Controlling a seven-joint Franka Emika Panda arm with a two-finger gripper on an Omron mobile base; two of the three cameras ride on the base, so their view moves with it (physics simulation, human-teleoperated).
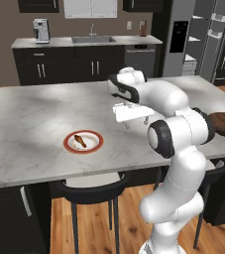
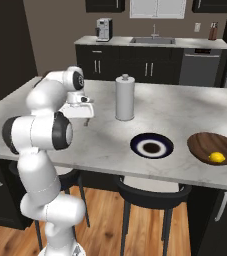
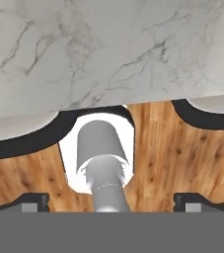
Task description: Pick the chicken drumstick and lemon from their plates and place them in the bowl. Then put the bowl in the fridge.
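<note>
I see the drumstick [image 1: 80, 141] lying on the orange-rimmed plate [image 1: 97, 146], lemon [image 2: 216, 158] in the bowl [image 2: 200, 141]; my claw [image 1: 134, 120] spreads wide, empty, over the worktop [image 1: 29, 119].

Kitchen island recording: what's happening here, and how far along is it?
The lemon already lies in the wooden bowl. The chicken drumstick is on the orange-rimmed plate; the navy-rimmed plate holds nothing. The gripper is open and empty, above the marble counter between the two plates. The fridge stands open behind.

Two plates [image 1: 83, 142] [image 2: 152, 146], one drumstick [image 1: 79, 140], one lemon [image 2: 216, 158], one bowl [image 2: 205, 142], one paper-towel roll [image 2: 124, 98]
</note>
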